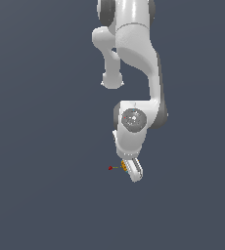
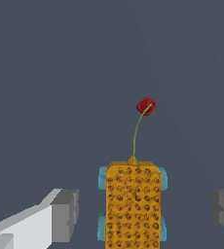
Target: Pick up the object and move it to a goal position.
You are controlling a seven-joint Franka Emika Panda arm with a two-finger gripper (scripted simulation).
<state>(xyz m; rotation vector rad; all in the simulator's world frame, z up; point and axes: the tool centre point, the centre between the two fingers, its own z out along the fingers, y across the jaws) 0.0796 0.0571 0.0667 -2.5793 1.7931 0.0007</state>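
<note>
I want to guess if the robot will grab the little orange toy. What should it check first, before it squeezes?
1. Gripper open: ok. The wrist view shows both fingers spread wide apart.
2. Orange toy between the fingers: ok. It sits in the gap, apart from each finger.
3. Toy roughly centred in the gap: ok, by the wrist view.
4. Stem with the red tip out of the fingers' way: ok. It points away from the gripper.
5. Fingers low enough around the toy: cannot tell. The exterior view shows the toy beside the fingers, too small to judge.
6. Goal position: cannot tell. No marker shows.
</note>
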